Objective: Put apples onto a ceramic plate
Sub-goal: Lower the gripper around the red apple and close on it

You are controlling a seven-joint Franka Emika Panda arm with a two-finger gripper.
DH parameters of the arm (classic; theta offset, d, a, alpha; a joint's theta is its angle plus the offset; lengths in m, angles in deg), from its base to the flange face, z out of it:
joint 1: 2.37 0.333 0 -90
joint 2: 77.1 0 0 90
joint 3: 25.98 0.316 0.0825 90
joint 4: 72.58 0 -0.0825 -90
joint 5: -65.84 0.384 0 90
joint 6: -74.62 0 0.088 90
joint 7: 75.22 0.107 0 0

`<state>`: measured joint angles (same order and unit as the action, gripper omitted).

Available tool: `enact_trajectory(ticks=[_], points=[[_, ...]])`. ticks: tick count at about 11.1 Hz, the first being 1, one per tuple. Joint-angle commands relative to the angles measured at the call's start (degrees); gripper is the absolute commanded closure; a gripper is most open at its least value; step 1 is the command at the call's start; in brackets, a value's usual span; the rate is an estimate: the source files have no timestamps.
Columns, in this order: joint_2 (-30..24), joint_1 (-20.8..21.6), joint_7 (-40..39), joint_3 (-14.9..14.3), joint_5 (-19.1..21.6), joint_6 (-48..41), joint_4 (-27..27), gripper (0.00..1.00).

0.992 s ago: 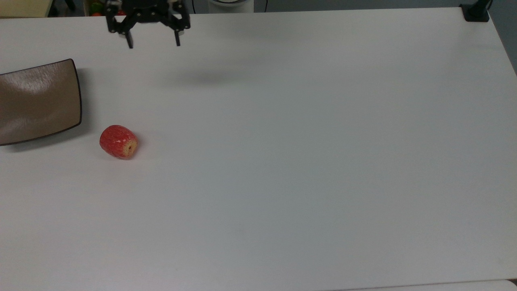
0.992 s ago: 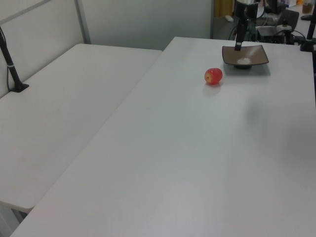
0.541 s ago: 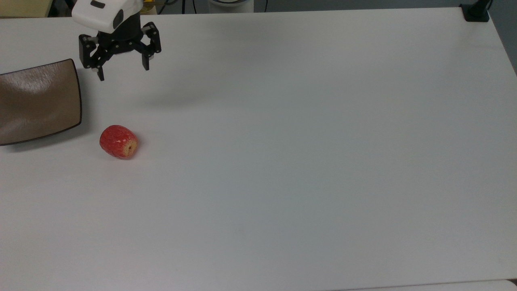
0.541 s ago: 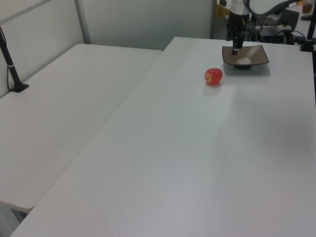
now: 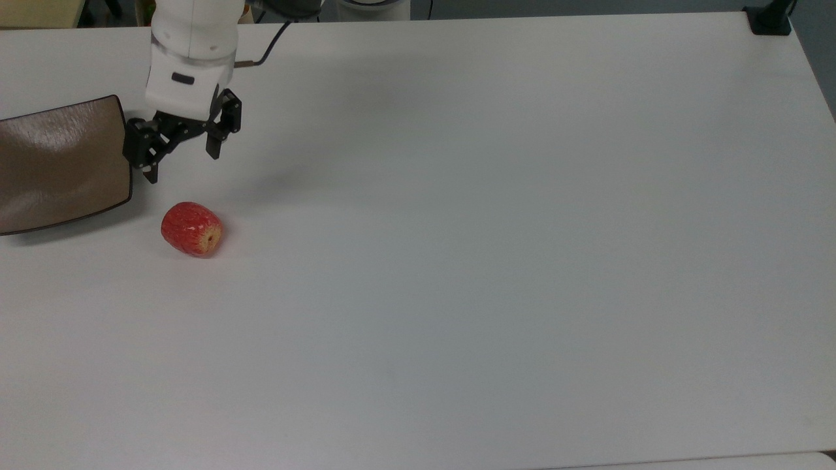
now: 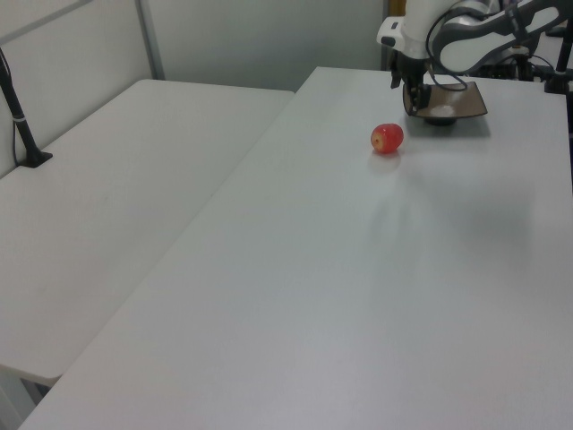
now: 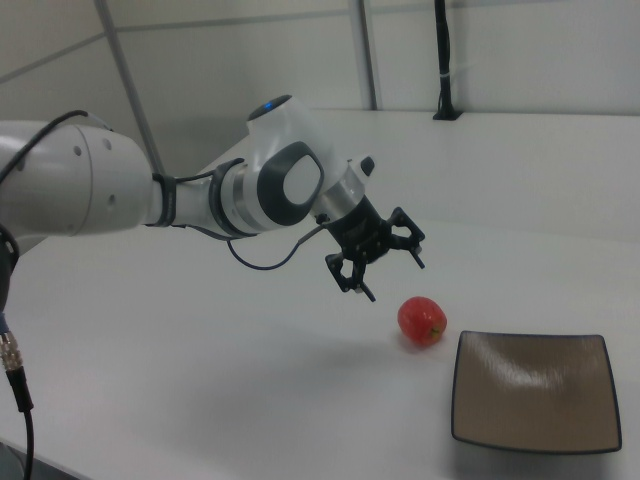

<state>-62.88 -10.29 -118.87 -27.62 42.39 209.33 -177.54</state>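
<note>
One small red apple (image 5: 192, 228) lies on its side in the left part of the top view, its pale hollow end turned toward the top view's right. It rests on a white table (image 5: 490, 261), just beside the brown ceramic plate (image 5: 59, 163) at the frame's left edge, not touching it. The plate is empty. Above the apple in the frame, the black gripper (image 5: 182, 162) hangs with its fingers spread wide, holding nothing. The step looks like the approach. Next, the gripper likely needs to lower, straddle the apple and close.
</note>
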Motion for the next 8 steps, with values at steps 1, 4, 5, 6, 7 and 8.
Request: enact_trajectory(ticks=[1, 4, 5, 6, 7, 8], points=[[3.8, -1.0, -1.0, 0.0, -0.7, 1.0, 1.7, 0.00], [7.5, -1.3, -1.1, 0.0, -1.1, 3.4, 3.4, 0.00], [8.3, -1.4, -1.1, 0.0, -1.0, 3.8, 4.1, 0.00], [9.2, -1.4, -1.2, 0.0, -1.0, 4.0, 4.4, 0.00], [9.6, -1.4, -1.2, 0.0, -1.0, 4.9, 4.4, 0.00], [9.9, -1.4, -1.4, 0.0, -1.0, 5.4, 4.4, 0.00]])
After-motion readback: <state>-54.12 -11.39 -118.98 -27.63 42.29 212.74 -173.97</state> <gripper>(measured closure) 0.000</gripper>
